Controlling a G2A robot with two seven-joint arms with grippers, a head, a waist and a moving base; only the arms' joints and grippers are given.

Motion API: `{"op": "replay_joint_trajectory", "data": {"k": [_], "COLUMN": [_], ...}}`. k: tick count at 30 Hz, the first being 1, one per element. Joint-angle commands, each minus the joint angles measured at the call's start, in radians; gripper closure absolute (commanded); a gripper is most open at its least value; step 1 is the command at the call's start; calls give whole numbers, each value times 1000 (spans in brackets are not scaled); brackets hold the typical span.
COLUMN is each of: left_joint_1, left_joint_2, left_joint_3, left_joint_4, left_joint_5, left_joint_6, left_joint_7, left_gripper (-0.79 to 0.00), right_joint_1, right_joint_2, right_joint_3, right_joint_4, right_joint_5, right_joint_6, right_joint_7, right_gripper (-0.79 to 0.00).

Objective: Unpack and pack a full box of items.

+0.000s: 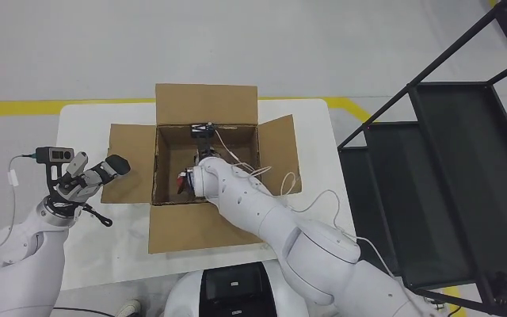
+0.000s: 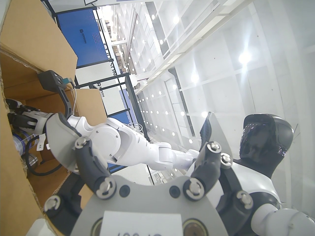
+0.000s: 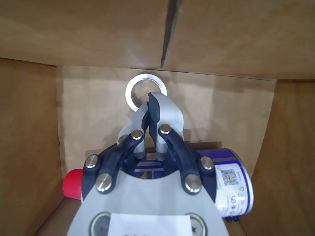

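Observation:
An open cardboard box (image 1: 206, 103) stands mid-table with its flaps spread. My right arm goes down into it. There my right gripper (image 3: 150, 99) is shut, its fingertips closed on nothing, with a flat metal ring (image 3: 131, 92) beyond them in front of a cardboard panel (image 3: 29, 111). Close under the gripper lies a blue-and-white can (image 3: 231, 180) on its side, with a red cap (image 3: 71, 184) at the other end. My left gripper (image 1: 99, 168) hangs open and empty beside the box's left flap. Its wrist view shows its spread fingers (image 2: 61, 136), the box (image 2: 37, 37) and the right gripper (image 2: 12, 116) above the can (image 2: 19, 143).
The box sits on a white table (image 1: 95, 119). A black metal staircase (image 1: 428, 174) stands off the table's right side. A yellow floor line (image 1: 79, 103) runs behind the table. Thin cables (image 1: 289, 186) loop off the right arm over the box's right flap.

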Motion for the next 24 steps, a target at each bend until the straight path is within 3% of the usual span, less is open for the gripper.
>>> {"op": "replay_joint_trajectory", "data": {"k": [1,9,12,14,17,21,24], "left_joint_1": [0,0,0,0,0,0,0], "left_joint_2": [0,0,0,0,0,0,0], "left_joint_3": [0,0,0,0,0,0,0], "left_joint_4": [0,0,0,0,0,0,0], "left_joint_5": [0,0,0,0,0,0,0], "left_joint_6": [0,0,0,0,0,0,0], "left_joint_7": [0,0,0,0,0,0,0], "left_gripper": [-785,-785,-785,-785,-785,-785,-785], "right_joint_1": [-17,-100,-127,-141,-149,-152,-150], "right_joint_2": [3,31,41,49,59,65,65], "right_joint_3": [2,36,54,67,81,90,90], "right_joint_4": [-29,-144,-175,-192,-208,-214,-212], "right_joint_5": [-14,-68,-81,-91,-116,-148,-169], "right_joint_6": [9,59,78,83,89,91,90], "right_joint_7": [-16,-109,-122,-123,-117,-96,-76], "right_gripper": [0,-15,-89,-225,-289,-320,-286]}}
